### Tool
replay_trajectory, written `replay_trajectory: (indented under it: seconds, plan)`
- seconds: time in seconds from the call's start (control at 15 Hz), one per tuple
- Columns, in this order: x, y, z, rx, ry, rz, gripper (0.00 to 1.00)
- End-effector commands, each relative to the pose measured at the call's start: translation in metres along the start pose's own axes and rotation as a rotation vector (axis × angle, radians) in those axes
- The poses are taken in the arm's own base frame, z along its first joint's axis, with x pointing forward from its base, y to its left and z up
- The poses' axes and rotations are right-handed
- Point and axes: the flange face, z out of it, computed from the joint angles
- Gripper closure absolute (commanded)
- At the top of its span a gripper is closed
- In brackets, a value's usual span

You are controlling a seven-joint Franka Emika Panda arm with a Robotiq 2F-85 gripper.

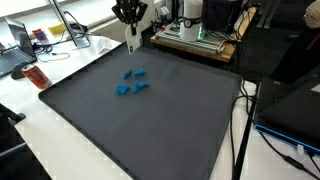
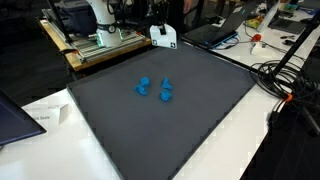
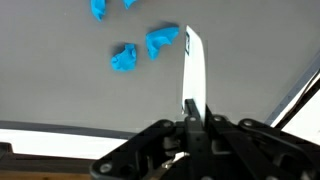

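Counter [image 1: 40, 140]: white, carried a dark mat [image 1: 150, 130].
Mat: lay flat; blue pieces [image 1: 132, 83] clustered near its middle.

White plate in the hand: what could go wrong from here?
1. The hand pinches the white plate only at one end, so it may tilt or slip out.
2. The blue pieces lie loose and close together on the dark mat; a sweep with the plate might scatter them.

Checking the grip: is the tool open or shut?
Shut on a broad white plate: in the wrist view the tool clamps its lower end, fingers pressed together.
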Motion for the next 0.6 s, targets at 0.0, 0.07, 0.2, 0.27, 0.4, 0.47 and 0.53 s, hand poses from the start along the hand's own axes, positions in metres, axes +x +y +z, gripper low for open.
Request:
replay_trajectory:
  seconds: [0.0, 0.07, 0.2, 0.27, 0.4, 0.47, 0.53]
  plan:
    - [0.025, -0.009, -0.002, -0.049, -0.077, 0.053, 0.99]
    - [0.031, -0.014, -0.002, -0.076, -0.092, 0.068, 0.99]
    - [0.041, -0.022, 0.001, -0.141, -0.114, 0.113, 0.99]
    - [0.045, -0.026, 0.004, -0.18, -0.128, 0.137, 0.99]
    - [0.054, -0.034, 0.011, -0.246, -0.154, 0.185, 0.99]
    - [0.058, -0.037, 0.016, -0.274, -0.172, 0.212, 0.99]
    - [0.061, -0.039, 0.021, -0.294, -0.188, 0.235, 0.99]
